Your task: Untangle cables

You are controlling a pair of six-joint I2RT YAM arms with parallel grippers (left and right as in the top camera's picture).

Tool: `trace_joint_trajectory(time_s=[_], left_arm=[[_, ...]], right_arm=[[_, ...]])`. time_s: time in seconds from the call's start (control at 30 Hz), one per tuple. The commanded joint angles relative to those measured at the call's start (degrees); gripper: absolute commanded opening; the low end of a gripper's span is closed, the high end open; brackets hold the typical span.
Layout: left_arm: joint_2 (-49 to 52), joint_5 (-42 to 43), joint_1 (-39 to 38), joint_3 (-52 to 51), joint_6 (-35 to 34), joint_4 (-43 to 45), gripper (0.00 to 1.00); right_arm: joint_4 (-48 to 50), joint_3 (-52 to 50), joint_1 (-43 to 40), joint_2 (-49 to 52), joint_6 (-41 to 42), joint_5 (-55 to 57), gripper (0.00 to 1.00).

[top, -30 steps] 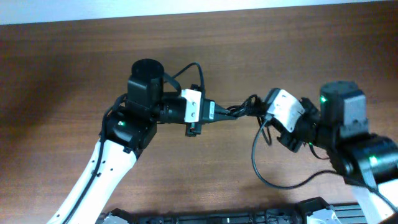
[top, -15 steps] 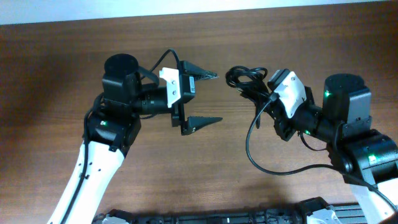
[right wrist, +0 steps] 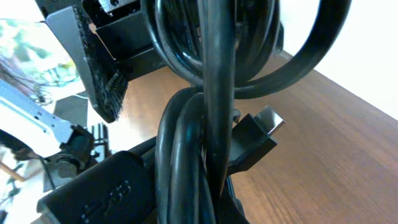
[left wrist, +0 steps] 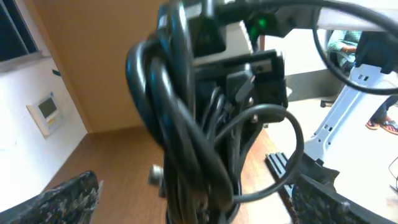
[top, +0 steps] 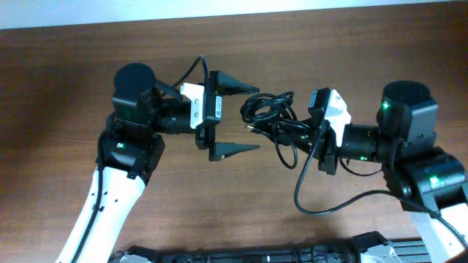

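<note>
So, the cables (top: 269, 111) are bunched into one knotted black clump between the two arms, over the middle of the brown wooden surface (top: 219, 219). The right claw (top: 313, 131) is clenched on the right end of that clump. From the right wrist that arm's own camera cable drops away, curves toward the near edge of the surface and swings back up toward the right arm.

The left claw (top: 247, 117) is released, jaws spread wide. One finger is on the far side and one on the near side, tips pointing at the clump. The leftmost loops sit right at the gap between those tips, and from overhead I can't tell if they touch either finger.

In the left wrist view the cables (left wrist: 180, 124) fill the middle as a fat twist of loops. The textured fingers (left wrist: 68, 199) sit low in the corners, well off to each side.

The right wrist view is basically all cables (right wrist: 199, 143) up close. A small black plug (right wrist: 255, 140) with a silvery tip sticks out to the right, and one of the left claw's ribbed pads (right wrist: 99, 62) shows behind.
</note>
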Motion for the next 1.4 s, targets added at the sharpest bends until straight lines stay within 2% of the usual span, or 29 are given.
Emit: trace_joint_trajectory(time_s=[0.0,0.03,0.07,0.13,0.2,0.23,0.33,0.37,0.4,0.5,0.57,0.73,0.83,0.9,1.17,1.23,1.37], left_arm=[[-0.9,1.7,0.3,-0.1,-3.0,2.4,0.88],[-0.9,1.7,0.3,-0.1,-3.0,2.9,0.73],[-0.9,1.7,0.3,-0.1,-3.0,3.0,0.32],[-0.9,1.7,0.3,-0.1,-3.0,3.0,0.10],[-0.9,1.2,0.3,-0.1,-3.0,3.3,0.08],[-0.9,1.2,0.3,-0.1,-3.0,3.5,0.00],[-0.9,1.3,0.3,-0.1,-3.4,3.8,0.00],[-0.9,1.2,0.3,-0.1,-4.3,3.8,0.00],[-0.9,1.2,0.7,-0.1,-5.2,3.8,0.00],[-0.9,1.2,4.4,-0.1,-10.4,3.1,0.00],[-0.9,1.2,6.2,-0.1,-12.6,2.0,0.00],[-0.9,1.2,6.9,-0.1,-13.5,0.2,0.00],[-0.9,0.7,6.9,-0.1,-13.9,0.3,0.00],[-0.9,-3.5,6.9,-0.1,-16.8,0.3,0.00],[-0.9,-8.1,6.9,-0.1,-19.5,1.0,0.00],[-0.9,-8.3,6.9,-0.1,-19.6,1.9,0.00],[-0.9,-8.2,6.9,-0.1,-19.7,4.9,0.00]], right_arm=[[0.4,0.7,-0.2,1.6,0.3,-5.0,0.04],[0.4,0.7,-0.2,2.0,0.3,-5.0,0.04],[0.4,0.7,-0.2,2.3,0.2,-5.0,0.04],[0.5,0.7,-0.2,2.3,0.2,-5.0,0.04],[0.7,0.7,-0.2,2.3,0.2,-5.5,0.04],[0.7,0.7,-0.2,2.3,0.2,-6.0,0.04],[0.6,0.7,-0.2,2.3,-0.2,-7.3,0.05],[0.6,0.7,-0.2,2.3,-0.1,-5.4,0.33],[0.6,0.7,-0.2,2.3,-0.1,-1.5,0.45],[0.6,0.7,-0.2,2.3,4.4,16.9,0.60],[0.7,0.7,-0.2,2.3,5.0,21.9,0.65],[1.8,0.7,-0.2,2.3,5.0,26.2,0.66],[2.2,0.7,-0.2,2.3,6.3,19.6,0.66],[2.3,0.7,-0.2,2.3,6.3,15.2,0.66],[2.2,0.7,-0.2,2.3,6.3,11.3,0.68],[2.1,0.7,-0.2,2.3,6.1,8.5,0.77],[2.1,0.7,-0.2,3.4,0.8,2.5,0.82]])
